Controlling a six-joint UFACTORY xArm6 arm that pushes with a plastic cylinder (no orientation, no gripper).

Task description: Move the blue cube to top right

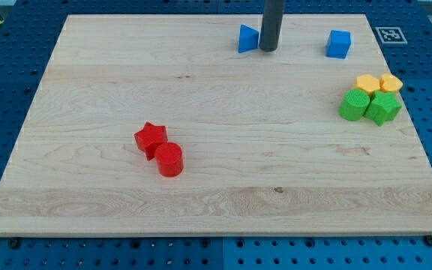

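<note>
The blue cube [338, 43] sits near the view's top right on the wooden board [216, 187]. My tip [268, 49] rests on the board near the view's top middle, well to the left of the cube. A blue triangular block [247, 38] lies just left of my tip, touching or nearly touching the rod.
Two yellow blocks [379, 82] and two green blocks [370, 106] cluster at the view's right edge, below the blue cube. A red star [151, 137] and a red cylinder [169, 159] sit together left of centre. A marker tag [389, 34] lies beyond the board's top right corner.
</note>
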